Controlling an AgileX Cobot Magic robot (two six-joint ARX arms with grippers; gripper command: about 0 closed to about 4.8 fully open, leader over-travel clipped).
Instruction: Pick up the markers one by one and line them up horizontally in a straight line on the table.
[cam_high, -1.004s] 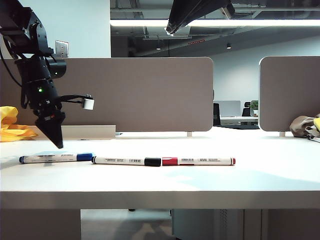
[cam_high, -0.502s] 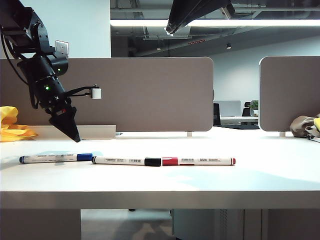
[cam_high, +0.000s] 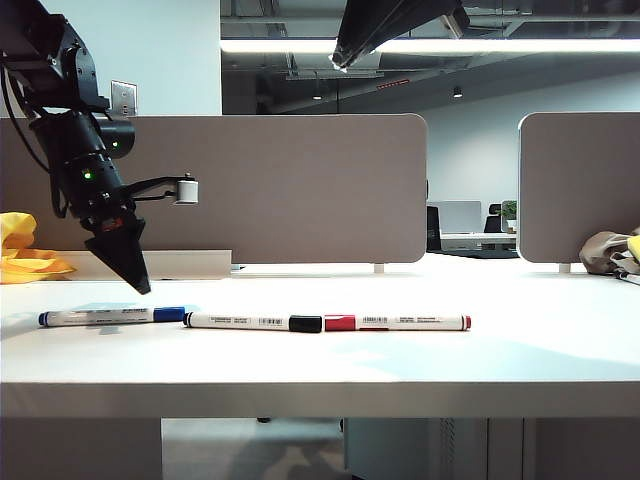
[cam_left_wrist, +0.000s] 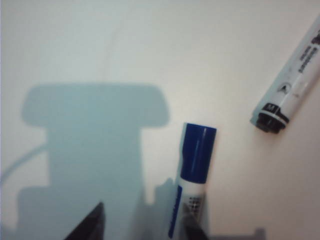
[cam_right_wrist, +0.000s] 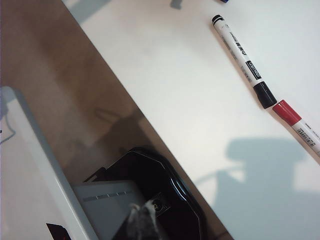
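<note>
The table (cam_high: 520, 350) is filling the lower half of the exterior view, its white top carrying all three markers in one row across the left and middle of the frame, which reads as the straight horizontal line the task asks for, so the job looks all but finished. No container is showing in any view, and nothing is sitting inside anything. The left gripper (cam_high: 128, 268) is hanging at the left of the exterior frame, tipped down and clear of the table, above the blue marker (cam_high: 112, 317) rather than on it; in the left wrist view its two dark fingertips (cam_left_wrist: 90, 226) are standing apart with nothing between them, so the tool is spread and empty, apparently because that pen has been set down. The right gripper (cam_high: 343, 57) is sitting high at the top centre of the exterior frame, well apart from the pens; its fingers are pressed together and carrying nothing, seemingly parked out of the way. The black-capped marker (cam_high: 255, 322) is lying just right of the blue one with a small gap, its cap nearly touching the cap of the red marker (cam_high: 397, 322) at centre frame.
</note>
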